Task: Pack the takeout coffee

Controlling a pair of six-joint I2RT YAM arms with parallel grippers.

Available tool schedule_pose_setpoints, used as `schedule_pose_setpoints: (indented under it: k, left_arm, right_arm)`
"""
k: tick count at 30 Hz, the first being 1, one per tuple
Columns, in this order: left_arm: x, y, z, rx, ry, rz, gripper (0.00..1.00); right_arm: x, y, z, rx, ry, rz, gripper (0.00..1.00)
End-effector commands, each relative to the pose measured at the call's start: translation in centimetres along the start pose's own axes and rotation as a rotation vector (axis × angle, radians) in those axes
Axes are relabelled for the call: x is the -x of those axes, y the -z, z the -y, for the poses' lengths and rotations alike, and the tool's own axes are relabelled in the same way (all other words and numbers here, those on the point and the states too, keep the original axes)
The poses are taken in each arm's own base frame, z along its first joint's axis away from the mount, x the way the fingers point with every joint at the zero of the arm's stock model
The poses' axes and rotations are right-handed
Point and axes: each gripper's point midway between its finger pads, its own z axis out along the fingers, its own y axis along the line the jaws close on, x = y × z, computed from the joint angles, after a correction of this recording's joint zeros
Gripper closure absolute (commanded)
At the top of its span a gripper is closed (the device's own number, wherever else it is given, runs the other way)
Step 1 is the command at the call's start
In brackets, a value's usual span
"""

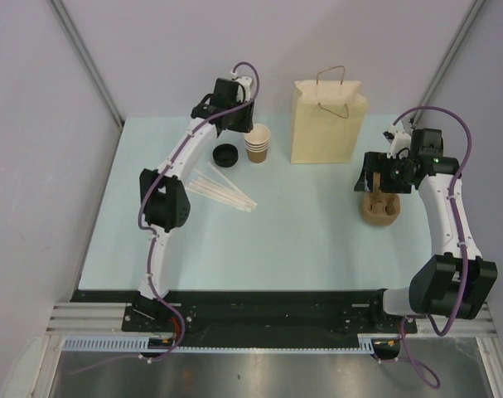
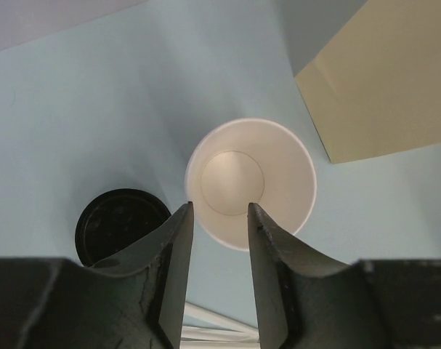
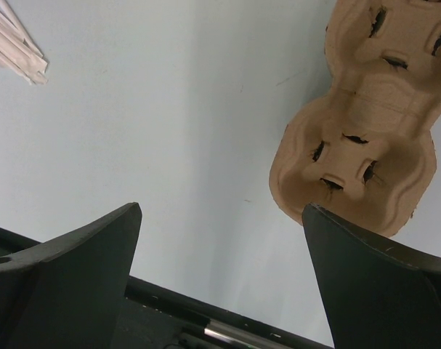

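Observation:
No lidded takeout coffee cup shows in any view. A stack of lidless brown cups [image 1: 257, 143] stands at the back, with a loose black lid [image 1: 224, 154] to its left. My left gripper [image 1: 243, 124] hovers over the stack, open and empty. In the left wrist view the top cup's white inside [image 2: 251, 182] lies just beyond my left gripper [image 2: 220, 211], and the lid [image 2: 118, 225] is to its left. The paper bag [image 1: 327, 123] stands upright at the back. My right gripper [image 1: 375, 178] is wide open and empty.
A brown pulp cup carrier [image 1: 380, 207] lies on the table under the right gripper and shows in the right wrist view [image 3: 365, 123]. Paper-wrapped straws [image 1: 222, 192] lie left of centre. The bag's corner [image 2: 380, 80] is close to the cups' right.

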Motion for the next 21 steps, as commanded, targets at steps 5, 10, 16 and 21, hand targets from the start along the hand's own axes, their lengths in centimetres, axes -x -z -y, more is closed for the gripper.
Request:
schedule_pose_setpoints:
  k: [5,10,16,21]
  left_arm:
    - [-0.9,-1.5,0.1,-0.005,0.013,-0.011,0.64]
    - [-1.8,-2.3,-0.3,0.012,0.015,-0.029,0.66]
    - [-1.8,-2.3,-0.7,0.035,0.015,-0.027,0.65]
    - [-1.0,-1.6,-0.6,0.034,0.018,-0.007,0.57]
  right_arm:
    - [1.0,0.4,-0.2,0.016,0.009,0.025,0.00]
    - [0.9,0.3,-0.2,0.018,0.004,0.016,0.00]
    - [0.9,0.1,-0.1,0.018,0.002,0.014,0.00]
    - [0.8,0.1,-0.1,0.024,0.001,0.009,0.00]
